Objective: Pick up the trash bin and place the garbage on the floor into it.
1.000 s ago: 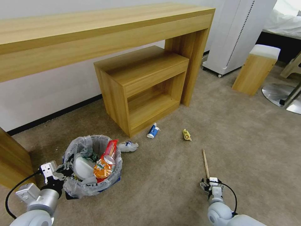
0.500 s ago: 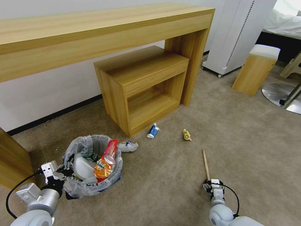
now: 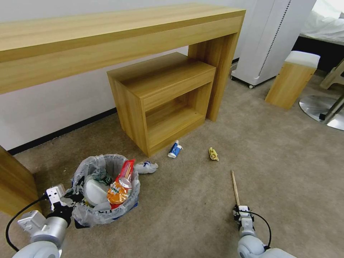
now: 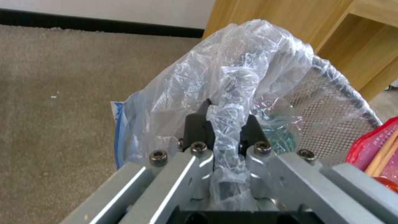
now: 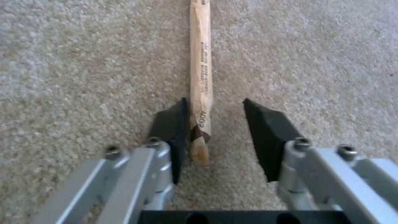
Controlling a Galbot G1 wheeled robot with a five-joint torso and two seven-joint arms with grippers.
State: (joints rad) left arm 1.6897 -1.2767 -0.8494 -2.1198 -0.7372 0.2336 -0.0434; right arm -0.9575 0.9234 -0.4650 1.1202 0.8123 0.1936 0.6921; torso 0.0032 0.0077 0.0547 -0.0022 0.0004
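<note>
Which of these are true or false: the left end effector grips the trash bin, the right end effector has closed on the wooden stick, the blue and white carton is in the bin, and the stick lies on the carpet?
1. The left end effector is clamped on the bagged rim of the trash bin. True.
2. The right end effector has closed on the wooden stick. False: its fingers stand open either side of the stick's near end.
3. The blue-white carton is in the bin. False: it lies on the floor by the low wooden cabinet.
4. The stick lies flat on the carpet. True.
</note>
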